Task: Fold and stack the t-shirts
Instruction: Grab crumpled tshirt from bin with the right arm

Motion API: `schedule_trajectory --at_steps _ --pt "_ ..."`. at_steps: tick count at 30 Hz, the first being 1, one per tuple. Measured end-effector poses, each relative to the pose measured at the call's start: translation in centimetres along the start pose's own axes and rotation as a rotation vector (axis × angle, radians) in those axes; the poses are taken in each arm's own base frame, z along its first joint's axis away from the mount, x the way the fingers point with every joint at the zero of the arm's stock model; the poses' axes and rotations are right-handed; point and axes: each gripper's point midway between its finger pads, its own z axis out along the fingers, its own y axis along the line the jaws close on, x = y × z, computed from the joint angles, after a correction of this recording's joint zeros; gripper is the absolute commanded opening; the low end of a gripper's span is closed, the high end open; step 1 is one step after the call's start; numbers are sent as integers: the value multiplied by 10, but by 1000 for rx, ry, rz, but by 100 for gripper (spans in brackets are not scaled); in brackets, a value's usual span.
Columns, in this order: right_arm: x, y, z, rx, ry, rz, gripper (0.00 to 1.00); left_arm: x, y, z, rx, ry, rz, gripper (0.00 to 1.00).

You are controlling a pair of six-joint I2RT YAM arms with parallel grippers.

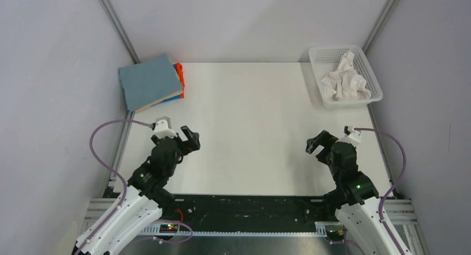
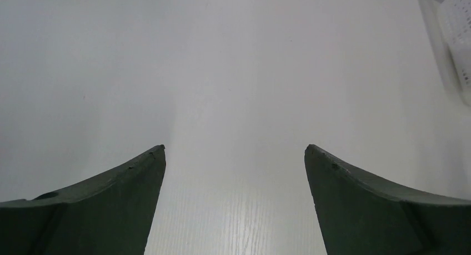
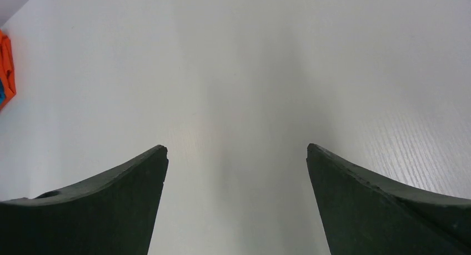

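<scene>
Top external view shows the white worktop (image 1: 250, 127) bare across its middle. At its 11 o'clock corner lies a stack of folded t-shirts (image 1: 149, 80): dusty blue-grey on top, beige under it, and bright blue and orange edges showing at the stack's right side. At the 1 o'clock corner stands the mesh basket (image 1: 354, 101), and in it the white t-shirt (image 1: 345, 83) lies crumpled and unfolded. The left hand (image 1: 191, 139) hovers at about 8 o'clock and the right hand (image 1: 314, 145) at about 4 o'clock, well apart from each other and from any cloth. Both wrist views show their fingers spread wide with only bare worktop between them, so neither holds anything. I judge that four shirts are done and the step in hand is fetching the last one. The next move likely falls to the right arm, which is nearer. It must reach toward 1 o'clock, go down inside the basket wall, pinch the loose cloth alone, and lift it to the middle for spreading.
</scene>
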Motion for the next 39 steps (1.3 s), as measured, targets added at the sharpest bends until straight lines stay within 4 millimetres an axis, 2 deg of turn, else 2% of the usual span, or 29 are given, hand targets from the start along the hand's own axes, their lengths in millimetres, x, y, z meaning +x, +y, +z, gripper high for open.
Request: schedule_trajectory --at_steps 4,9,13,17,19,20,21,25,29,34,36,39 --pt "-7 2 -1 -10 -31 10 100 -9 2 -5 -5 -38 -14 98" --pt "-26 8 -2 -16 -90 -10 100 -22 3 -11 4 -92 -41 98" --pt "-65 18 0 38 -144 -17 100 -24 5 -12 -7 -104 -44 98" --pt "-129 22 22 172 -167 -3 100 -22 6 -7 -22 -97 -35 98" --pt "-164 18 42 232 -170 20 100 -17 7 -3 -36 -77 -21 98" --pt "-183 17 63 258 -155 24 100 -14 7 -1 -43 -66 -13 98" --pt "-192 8 70 286 -162 37 100 -12 8 1 -48 -56 -5 98" --pt "-217 -28 134 393 -79 12 100 -5 8 4 -54 -29 14 98" --pt "-230 -56 197 456 -2 -39 100 -3 7 8 -59 -19 27 98" --pt "-255 -78 279 479 38 -123 97 1 10 12 -79 -4 49 98" --pt "-254 -86 300 484 51 -142 93 4 12 14 -92 6 60 98" --pt "-238 -100 329 492 88 -156 84 9 14 17 -107 26 82 98"
